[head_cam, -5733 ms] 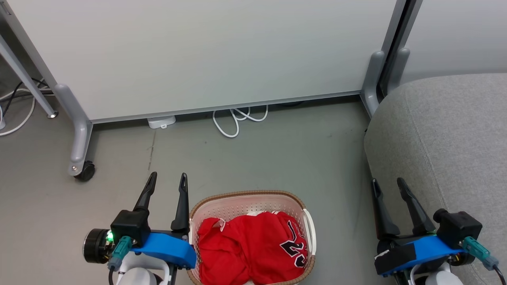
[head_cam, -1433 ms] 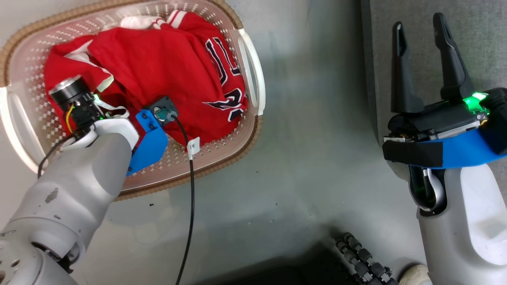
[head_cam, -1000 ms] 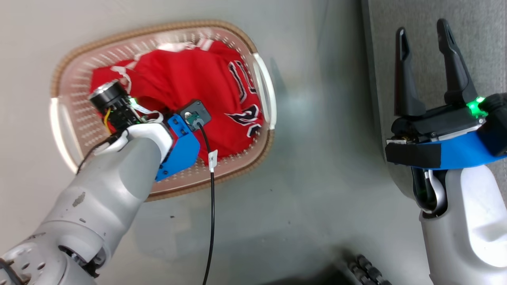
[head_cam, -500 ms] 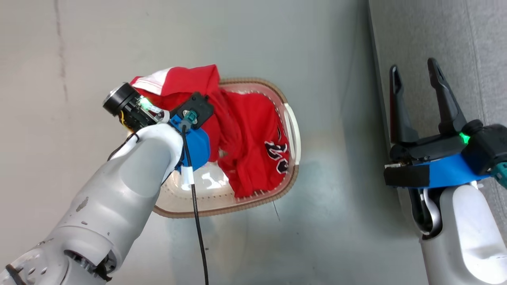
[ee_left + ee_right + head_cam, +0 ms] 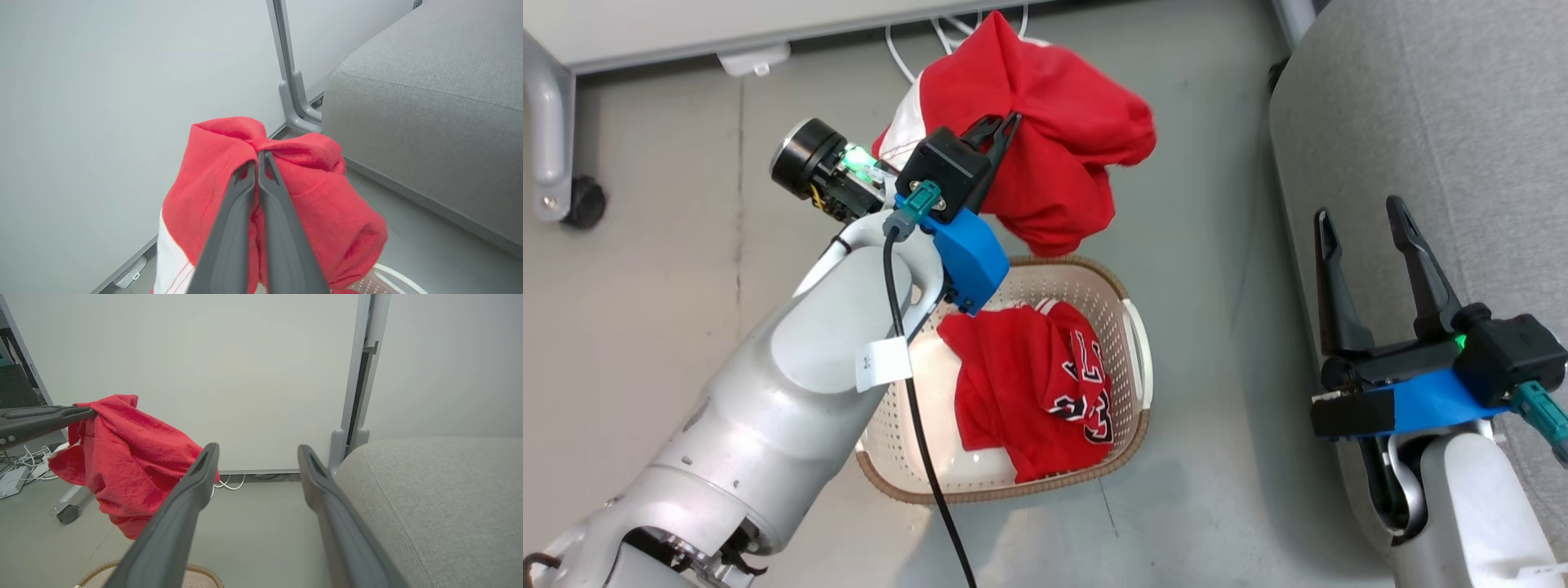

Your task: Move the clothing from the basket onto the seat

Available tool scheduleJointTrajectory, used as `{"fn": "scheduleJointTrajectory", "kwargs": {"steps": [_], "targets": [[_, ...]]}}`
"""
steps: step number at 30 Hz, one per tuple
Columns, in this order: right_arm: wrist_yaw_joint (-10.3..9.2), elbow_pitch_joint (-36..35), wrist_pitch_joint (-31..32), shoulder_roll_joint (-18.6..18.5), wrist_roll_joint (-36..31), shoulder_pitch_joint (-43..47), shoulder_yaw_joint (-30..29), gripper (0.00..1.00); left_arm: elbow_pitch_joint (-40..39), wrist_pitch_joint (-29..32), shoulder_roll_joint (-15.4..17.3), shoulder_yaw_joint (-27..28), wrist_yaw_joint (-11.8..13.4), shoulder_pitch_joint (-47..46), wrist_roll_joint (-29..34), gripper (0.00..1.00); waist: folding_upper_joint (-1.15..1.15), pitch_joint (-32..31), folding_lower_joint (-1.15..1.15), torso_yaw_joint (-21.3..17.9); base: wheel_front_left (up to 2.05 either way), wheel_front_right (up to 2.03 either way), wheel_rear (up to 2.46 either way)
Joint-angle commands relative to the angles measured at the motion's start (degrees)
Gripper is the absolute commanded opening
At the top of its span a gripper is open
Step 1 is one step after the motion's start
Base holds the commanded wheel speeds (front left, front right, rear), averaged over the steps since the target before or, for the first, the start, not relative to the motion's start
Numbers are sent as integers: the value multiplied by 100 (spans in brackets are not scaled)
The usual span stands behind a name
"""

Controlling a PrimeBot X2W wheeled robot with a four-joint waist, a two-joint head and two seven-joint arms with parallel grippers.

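We log our left gripper (image 5: 1003,124) clamped on the plain red garment (image 5: 1062,147), held above the basket (image 5: 1134,425) with the jersey (image 5: 1021,392) inside, the seat (image 5: 1429,122) lying rightward beside our spread-fingered right gripper (image 5: 1357,219).

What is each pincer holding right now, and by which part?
Left pincer: shut on the plain red garment, pinching a bunched fold; the rest hangs free. Right pincer: open, empty.
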Motion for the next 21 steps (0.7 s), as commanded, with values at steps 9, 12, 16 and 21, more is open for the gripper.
{"fn": "scheduleJointTrajectory", "kwargs": {"steps": [9,12,16,21], "targets": [[1,84,-18,-16,70,464,-65,100,-1049,-28,-22,633,32,546,14,0,0,-658,1,-56,0,0,0],[1,122,-18,-16,86,611,-96,100,-1301,-28,-57,739,38,766,68,0,0,-842,1,-40,0,0,0],[1,167,-18,-16,109,802,-151,100,-1548,-30,-103,812,34,1083,155,0,0,-1107,1,3,0,0,0],[1,170,-18,-16,132,950,-171,100,-1734,-29,-162,862,34,1389,224,0,0,-1339,1,45,0,0,0]]}}
